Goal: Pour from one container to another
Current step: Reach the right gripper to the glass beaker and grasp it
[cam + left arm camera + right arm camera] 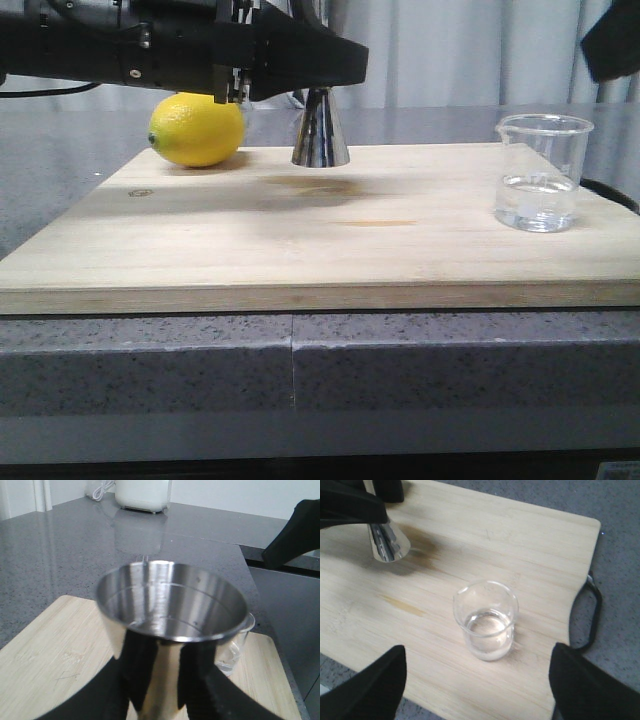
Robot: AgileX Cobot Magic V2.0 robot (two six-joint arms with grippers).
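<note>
The clear glass beaker (543, 172) stands on the right of the wooden board (300, 240), about a third full of clear liquid. In the right wrist view the beaker (486, 620) sits between and beyond the wide-apart fingers of my right gripper (479, 650), which is open and hovers high above it (612, 40). The steel jigger (320, 130) is upright at the board's back middle, and my left gripper (300, 75) is shut on its waist. In the left wrist view the jigger (170, 605) fills the middle, its upper cup empty, with black fingers (145, 665) on either side. I cannot tell whether its base touches the board.
A yellow lemon (197, 130) lies at the back left of the board, close beside the jigger. A faint stain (310, 185) marks the wood in front of the jigger. Grey stone counter (60, 170) surrounds the board. A white appliance (143, 494) stands far back.
</note>
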